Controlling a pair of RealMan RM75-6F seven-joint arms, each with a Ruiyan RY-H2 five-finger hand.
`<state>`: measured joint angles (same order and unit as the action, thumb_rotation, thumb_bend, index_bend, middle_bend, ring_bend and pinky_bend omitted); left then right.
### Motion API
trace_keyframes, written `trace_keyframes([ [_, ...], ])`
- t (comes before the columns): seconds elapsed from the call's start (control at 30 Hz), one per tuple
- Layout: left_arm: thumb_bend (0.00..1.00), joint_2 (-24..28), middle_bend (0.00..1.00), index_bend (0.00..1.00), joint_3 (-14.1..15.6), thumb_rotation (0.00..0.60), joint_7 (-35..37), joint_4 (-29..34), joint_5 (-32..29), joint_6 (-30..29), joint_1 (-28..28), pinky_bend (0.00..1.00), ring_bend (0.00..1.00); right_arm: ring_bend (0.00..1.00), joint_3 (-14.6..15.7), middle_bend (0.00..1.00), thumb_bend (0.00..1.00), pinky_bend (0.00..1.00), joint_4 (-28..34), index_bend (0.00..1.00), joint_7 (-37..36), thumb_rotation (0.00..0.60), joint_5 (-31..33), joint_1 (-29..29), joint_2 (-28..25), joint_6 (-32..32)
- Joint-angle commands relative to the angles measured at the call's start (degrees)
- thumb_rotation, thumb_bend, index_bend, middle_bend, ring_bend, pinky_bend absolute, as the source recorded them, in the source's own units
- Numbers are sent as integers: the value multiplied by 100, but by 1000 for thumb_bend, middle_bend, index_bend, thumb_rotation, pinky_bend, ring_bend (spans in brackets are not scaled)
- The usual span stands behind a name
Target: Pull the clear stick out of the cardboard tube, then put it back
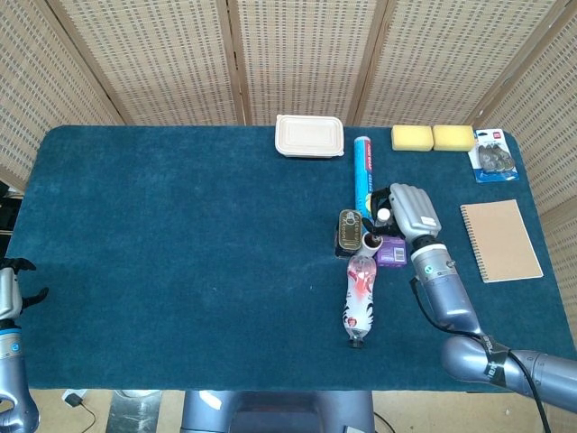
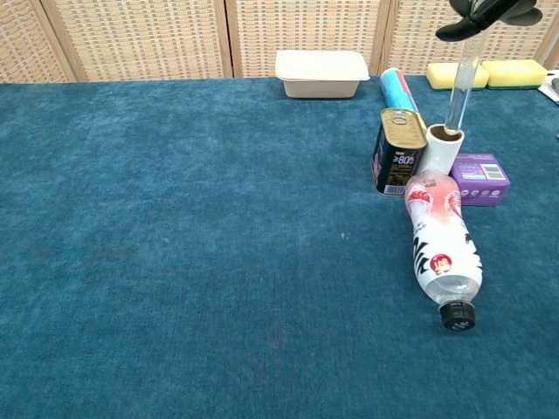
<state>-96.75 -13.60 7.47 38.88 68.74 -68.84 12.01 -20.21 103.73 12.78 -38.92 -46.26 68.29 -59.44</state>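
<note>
The right hand (image 1: 410, 210) grips the top of the thin clear plastic stick (image 2: 458, 94), holding it upright with its lower end at the mouth of the short white cardboard tube (image 2: 443, 149). The tube stands on the blue carpeted worktop (image 2: 175, 227), beside a dark tin can (image 2: 399, 153) and a small purple box (image 2: 479, 179). The left hand (image 1: 9, 289) is low over the worktop's left edge, fingers apart and empty.

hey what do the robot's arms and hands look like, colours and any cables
The right arm is glossy silver-grey metal in rounded segments, with a black cable running along it and a light grey band at the wrist. The right hand has a light grey shell and dark fingers. The left hand, at the frame's edge, looks grey with black fingers on a silver arm with a blue ring.
</note>
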Motion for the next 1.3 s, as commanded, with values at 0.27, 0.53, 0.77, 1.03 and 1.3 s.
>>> trace_keyframes([
  [0.27, 153, -2, 420, 453, -2, 600, -6, -1, -2, 0, 2, 316, 234, 944, 21, 956, 413, 868, -88, 787, -111, 600, -40, 33, 42, 51],
  [0.53, 153, 0, 420, 453, -2, 600, -6, 2, -2, -2, 1, 316, 234, 943, 65, 956, 413, 868, -154, 786, -181, 600, -45, 47, 142, 101],
  [0.77, 153, 0, 420, 453, -1, 600, -2, -1, -1, 2, 2, 316, 234, 942, 44, 956, 411, 868, -276, 786, -303, 600, -2, -13, 372, 200],
  [1.03, 153, 1, 420, 453, -1, 600, 6, -3, 0, 5, 3, 316, 234, 942, 49, 956, 412, 868, -341, 787, -263, 600, 15, -74, 500, 207],
  [1.3, 153, 1, 419, 452, -1, 600, 6, -2, 0, 5, 2, 316, 234, 942, 43, 956, 410, 867, -439, 787, -248, 600, 46, -115, 612, 204],
])
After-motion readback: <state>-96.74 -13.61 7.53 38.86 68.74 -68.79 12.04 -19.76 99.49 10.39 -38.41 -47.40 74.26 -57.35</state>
